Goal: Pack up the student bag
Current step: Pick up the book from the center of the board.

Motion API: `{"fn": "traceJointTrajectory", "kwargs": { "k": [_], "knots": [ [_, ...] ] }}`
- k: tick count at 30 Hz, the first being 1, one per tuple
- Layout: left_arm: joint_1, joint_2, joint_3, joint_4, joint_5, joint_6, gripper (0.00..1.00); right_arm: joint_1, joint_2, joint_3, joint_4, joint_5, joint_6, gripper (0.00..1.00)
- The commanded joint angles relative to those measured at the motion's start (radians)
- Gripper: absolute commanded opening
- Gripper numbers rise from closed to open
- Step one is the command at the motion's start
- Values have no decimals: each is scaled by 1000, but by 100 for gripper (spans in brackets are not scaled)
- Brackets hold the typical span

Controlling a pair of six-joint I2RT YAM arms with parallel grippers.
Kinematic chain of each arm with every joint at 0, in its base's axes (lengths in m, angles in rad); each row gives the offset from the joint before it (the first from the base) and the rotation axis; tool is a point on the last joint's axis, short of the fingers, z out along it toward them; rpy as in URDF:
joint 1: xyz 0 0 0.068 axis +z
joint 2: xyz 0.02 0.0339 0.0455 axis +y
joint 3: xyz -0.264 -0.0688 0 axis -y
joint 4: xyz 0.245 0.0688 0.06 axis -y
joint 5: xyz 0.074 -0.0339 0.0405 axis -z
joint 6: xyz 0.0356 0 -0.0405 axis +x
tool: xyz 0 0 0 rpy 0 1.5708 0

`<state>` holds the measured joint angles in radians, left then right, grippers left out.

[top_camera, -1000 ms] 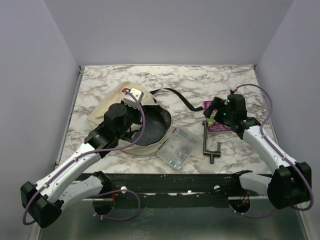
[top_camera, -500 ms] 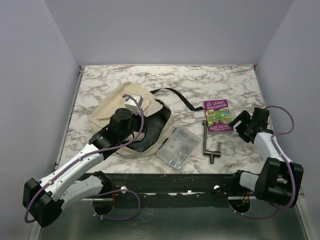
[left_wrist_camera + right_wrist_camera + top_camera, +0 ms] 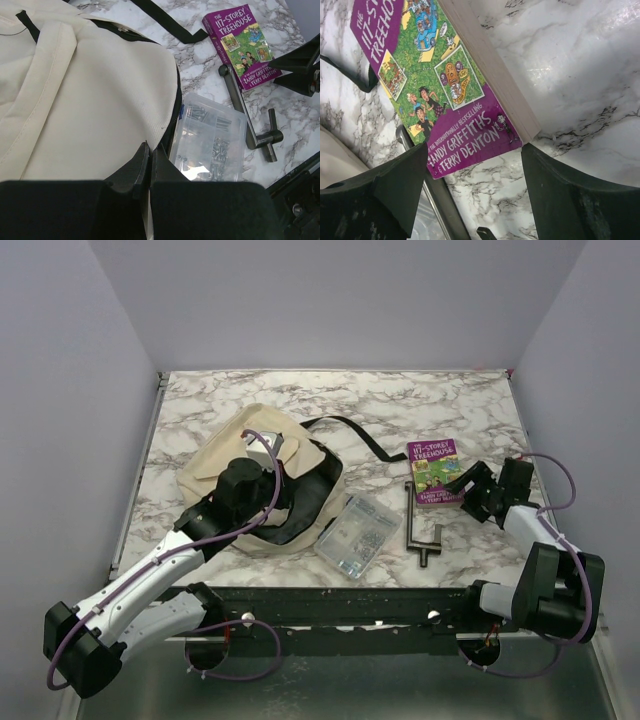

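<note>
Student bag (image 3: 212, 468) lies open on the left-centre of the counter (image 3: 450, 400), cream fabric up, with a black zip line along its right edge. It is the biggest item there. Black strap (image 3: 345, 430) runs off the bag's far right side across the marble, its end pointing toward the book.

Left end effector (image 3: 149, 149) sits at the raised edge of the bag's open mouth. Its jaws are pressed together with a thin strip of cream fabric pinched between them. In the top view the left arm (image 3: 150, 570) reaches in from the near left corner and covers the bag's middle.

Clear box (image 3: 352, 535) of small metal hardware lies just beside the bag's right edge, set diagonally to the counter's near edge; whether it touches the bag cannot be told. Metal tool (image 3: 420, 525), dark, a long bar with a short cross handle at the near end, lies right of the box and apart from it. The bar points away toward the book.

Book (image 3: 435, 472), purple cover, title "117-Storey Treehouse", lies flat and face up, right of centre. The tool's far end is just beside its near left side.

Right end effector (image 3: 474, 152) is low at the book's near right corner, fingers wide apart, with the corner between them. Contact with the book cannot be told. Right arm (image 3: 535, 535) is folded close to its base at the near right.
</note>
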<state>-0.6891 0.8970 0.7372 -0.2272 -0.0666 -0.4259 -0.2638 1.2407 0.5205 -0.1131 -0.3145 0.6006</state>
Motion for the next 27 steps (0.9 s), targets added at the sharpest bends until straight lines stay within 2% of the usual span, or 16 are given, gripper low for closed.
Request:
{"fn": "traceJointTrajectory", "kwargs": {
  "k": [1,9,16,27],
  "knots": [
    [-6,-1,19,-8,63,-24,0,-6,33,24,19,50,-35,79],
    [-5,11,31,-8,65,-23,0,-6,37,42,-5,95,-59,78],
    [-6,11,32,-9,65,-20,0,-6,64,61,25,66,-77,77],
    [-5,21,37,-8,65,-19,0,-6,-31,42,75,-10,-59,70]
  ]
}}
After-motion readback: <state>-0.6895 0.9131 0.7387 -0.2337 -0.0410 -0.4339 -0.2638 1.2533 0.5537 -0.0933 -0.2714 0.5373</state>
